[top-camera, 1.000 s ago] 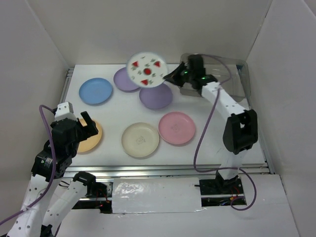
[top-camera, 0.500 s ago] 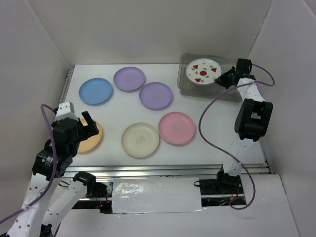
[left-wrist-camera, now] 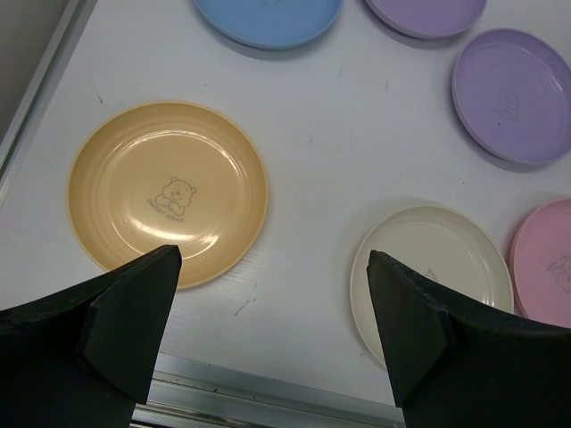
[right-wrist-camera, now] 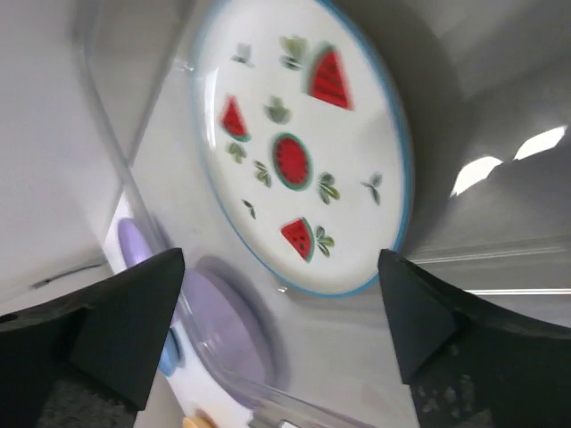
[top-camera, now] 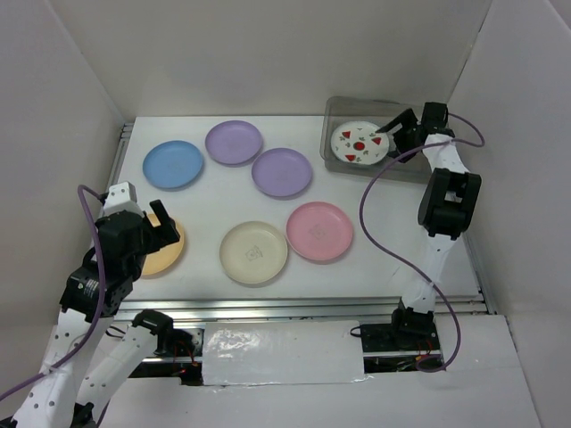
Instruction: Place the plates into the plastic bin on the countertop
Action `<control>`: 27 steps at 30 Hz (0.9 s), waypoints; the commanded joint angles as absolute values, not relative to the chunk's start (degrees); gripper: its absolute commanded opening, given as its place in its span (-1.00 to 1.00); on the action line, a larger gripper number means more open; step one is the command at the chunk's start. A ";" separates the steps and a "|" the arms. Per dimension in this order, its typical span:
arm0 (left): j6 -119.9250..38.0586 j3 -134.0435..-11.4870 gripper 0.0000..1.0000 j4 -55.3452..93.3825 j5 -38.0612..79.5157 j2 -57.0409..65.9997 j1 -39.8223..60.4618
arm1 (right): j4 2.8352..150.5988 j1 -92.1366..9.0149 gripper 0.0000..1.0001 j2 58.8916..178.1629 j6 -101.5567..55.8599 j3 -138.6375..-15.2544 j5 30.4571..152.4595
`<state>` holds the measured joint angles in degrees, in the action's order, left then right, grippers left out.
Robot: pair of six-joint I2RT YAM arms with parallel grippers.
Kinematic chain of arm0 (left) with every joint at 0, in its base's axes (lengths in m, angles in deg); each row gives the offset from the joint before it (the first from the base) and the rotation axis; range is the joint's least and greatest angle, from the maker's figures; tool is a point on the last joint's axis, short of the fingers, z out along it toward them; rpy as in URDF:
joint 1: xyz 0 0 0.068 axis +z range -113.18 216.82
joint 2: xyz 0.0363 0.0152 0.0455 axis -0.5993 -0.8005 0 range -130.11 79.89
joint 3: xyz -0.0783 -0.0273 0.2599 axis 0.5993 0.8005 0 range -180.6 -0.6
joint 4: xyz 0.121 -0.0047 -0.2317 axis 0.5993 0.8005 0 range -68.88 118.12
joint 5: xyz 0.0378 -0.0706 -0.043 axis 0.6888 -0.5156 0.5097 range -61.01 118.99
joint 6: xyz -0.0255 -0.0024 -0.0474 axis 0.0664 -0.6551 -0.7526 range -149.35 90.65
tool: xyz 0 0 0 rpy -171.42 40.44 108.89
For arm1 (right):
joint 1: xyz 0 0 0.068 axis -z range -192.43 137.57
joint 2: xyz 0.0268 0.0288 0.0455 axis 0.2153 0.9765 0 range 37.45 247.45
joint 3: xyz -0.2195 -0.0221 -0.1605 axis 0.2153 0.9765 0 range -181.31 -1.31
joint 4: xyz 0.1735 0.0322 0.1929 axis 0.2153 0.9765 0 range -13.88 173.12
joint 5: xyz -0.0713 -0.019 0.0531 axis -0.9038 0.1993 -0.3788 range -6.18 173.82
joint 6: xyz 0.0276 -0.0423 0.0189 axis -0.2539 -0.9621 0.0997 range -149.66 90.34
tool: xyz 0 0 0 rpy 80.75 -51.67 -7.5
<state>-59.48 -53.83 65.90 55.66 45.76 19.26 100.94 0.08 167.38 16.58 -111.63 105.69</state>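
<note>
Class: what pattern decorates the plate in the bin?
The plate has red watermelons on white; right wrist view.

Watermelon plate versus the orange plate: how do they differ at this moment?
The watermelon plate is white with red prints and a blue rim; the orange plate is tan with a small bear drawing. The watermelon plate sits inside the plastic bin, by the open right claw; the orange plate lies on the countertop, below the open left claw. Both are round and shallow.

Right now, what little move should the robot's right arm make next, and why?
Probably lift the right gripper away from the plastic bin: its jaws are open, the watermelon plate already lies inside, and the nearest lavender plate waits outside.
</note>
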 commanded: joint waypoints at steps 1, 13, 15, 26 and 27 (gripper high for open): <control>-58.62 -53.86 0.99 63.31 55.71 45.70 18.98 | 97.65 -0.39 1.00 164.02 15.78 -114.87 107.82; -58.80 -53.86 0.99 63.31 55.88 46.22 18.98 | 116.10 -14.25 1.00 133.82 1.55 -101.72 86.41; -58.71 -53.86 0.99 63.40 55.71 46.14 18.98 | 112.61 -20.41 1.00 128.35 1.88 -91.37 84.00; -58.36 -53.77 0.99 63.05 54.92 47.10 18.71 | 94.31 -27.90 0.96 105.48 11.03 -42.72 88.04; -58.44 -53.86 0.99 63.22 54.92 47.10 18.63 | 94.32 -28.25 0.96 104.86 11.12 -40.88 86.64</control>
<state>-59.44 -53.83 65.83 55.23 46.32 18.99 100.18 -27.77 108.16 10.04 -41.63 88.83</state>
